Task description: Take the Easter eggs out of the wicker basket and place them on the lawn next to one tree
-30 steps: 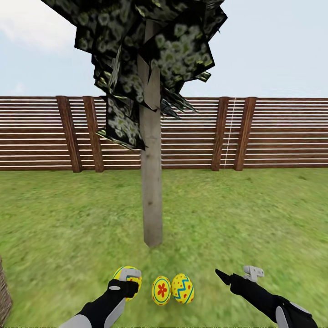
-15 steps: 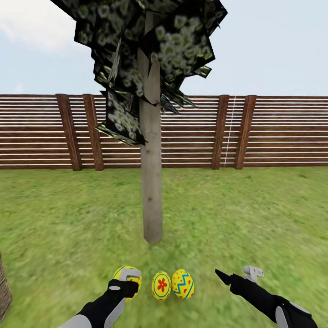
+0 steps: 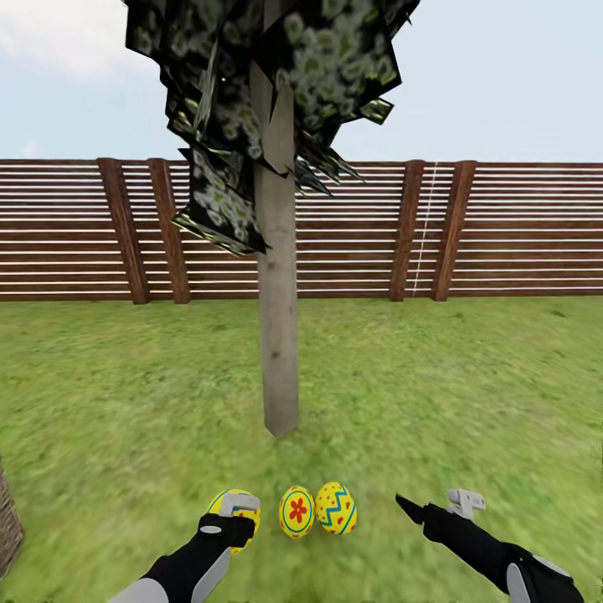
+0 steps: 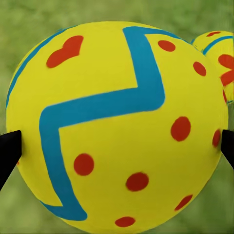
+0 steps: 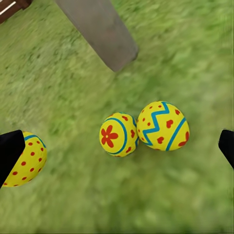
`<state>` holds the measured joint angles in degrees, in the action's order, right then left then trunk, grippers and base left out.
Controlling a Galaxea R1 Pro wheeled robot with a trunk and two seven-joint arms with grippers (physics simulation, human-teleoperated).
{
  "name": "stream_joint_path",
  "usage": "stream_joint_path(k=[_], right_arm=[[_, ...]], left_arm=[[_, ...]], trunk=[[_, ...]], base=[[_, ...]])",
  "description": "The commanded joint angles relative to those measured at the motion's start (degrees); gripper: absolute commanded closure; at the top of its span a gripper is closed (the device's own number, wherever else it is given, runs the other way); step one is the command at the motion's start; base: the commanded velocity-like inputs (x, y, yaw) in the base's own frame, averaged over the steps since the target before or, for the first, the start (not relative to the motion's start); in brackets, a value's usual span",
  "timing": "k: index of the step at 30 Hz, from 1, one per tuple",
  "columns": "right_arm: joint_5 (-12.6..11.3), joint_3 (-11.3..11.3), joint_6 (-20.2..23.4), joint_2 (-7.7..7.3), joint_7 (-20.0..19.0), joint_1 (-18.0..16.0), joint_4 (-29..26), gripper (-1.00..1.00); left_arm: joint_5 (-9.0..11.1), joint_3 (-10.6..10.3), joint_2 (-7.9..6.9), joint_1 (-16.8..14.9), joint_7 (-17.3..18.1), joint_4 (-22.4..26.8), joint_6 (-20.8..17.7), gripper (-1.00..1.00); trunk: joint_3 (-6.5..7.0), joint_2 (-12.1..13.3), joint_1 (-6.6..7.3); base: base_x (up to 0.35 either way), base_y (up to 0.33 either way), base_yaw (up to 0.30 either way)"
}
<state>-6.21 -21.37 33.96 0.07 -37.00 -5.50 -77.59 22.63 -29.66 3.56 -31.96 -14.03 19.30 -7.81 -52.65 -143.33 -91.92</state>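
Observation:
The tree (image 3: 279, 352) stands on the lawn (image 3: 126, 402) straight ahead. Two Easter eggs lie side by side on the grass just before its trunk: the flower egg (image 3: 296, 511) (image 5: 118, 134) and the zigzag egg (image 3: 336, 507) (image 5: 162, 126). My left gripper (image 3: 239, 515) is shut on the third egg (image 3: 224, 507) (image 4: 117, 126) (image 5: 25, 158), yellow with red dots, left of the pair; its fingertips (image 4: 9, 151) press both sides. I cannot tell whether this egg touches the grass. My right gripper (image 3: 440, 505) hovers open to the right of the eggs, holding nothing. An edge of the wicker basket (image 3: 7, 528) shows at far left.
A brown slatted fence (image 3: 502, 234) closes the garden behind the tree. Dark foliage (image 3: 251, 100) hangs overhead around the trunk. Open grass spreads to both sides of the trunk and to the right of my right arm.
The camera has moved: tree, fence and the two lying eggs sit a little higher in the picture. Both arms and the red-dotted egg keep their places in the view.

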Motion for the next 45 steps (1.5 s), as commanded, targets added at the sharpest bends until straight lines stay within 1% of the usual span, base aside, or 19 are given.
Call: stream_joint_path(k=[1, 14, 22, 34, 45], right_arm=[[-0.6, -0.1, 0.5, 0.01, 0.0, 0.0, 0.0, -1.00], [-0.6, -0.1, 0.5, 0.02, 0.0, 0.0, 0.0, -1.00], [-0.6, -0.1, 0.5, 0.02, 0.0, 0.0, 0.0, -1.00], [-0.6, -0.1, 0.4, -0.01, 0.0, 0.0, 0.0, -1.00], [-0.6, -0.3, 0.4, -0.01, 0.0, 0.0, 0.0, -1.00]], left_arm=[[0.4, -0.5, -0.04, 0.0, -0.5, 0.1, -0.3, 1.00], [0.4, -0.5, -0.04, 0.0, -0.5, 0.1, -0.3, 1.00], [0.2, -0.6, 0.02, 0.0, -0.5, 0.1, -0.3, 1.00], [0.3, -0.6, 0.04, 0.0, -0.5, 0.1, -0.3, 1.00], [0.3, -0.6, 0.04, 0.0, -0.5, 0.1, -0.3, 1.00]], trunk=[[-0.29, 0.0, -0.01], [-3.17, -0.2, -0.34], [-3.17, -0.2, -0.34], [-3.17, -0.2, -0.34], [-3.17, -0.2, -0.34]], base=[[0.000, 0.000, 0.000], [0.000, 0.000, 0.000], [0.016, 0.000, 0.000], [0.297, 0.000, 0.000], [0.190, 0.000, 0.000]])
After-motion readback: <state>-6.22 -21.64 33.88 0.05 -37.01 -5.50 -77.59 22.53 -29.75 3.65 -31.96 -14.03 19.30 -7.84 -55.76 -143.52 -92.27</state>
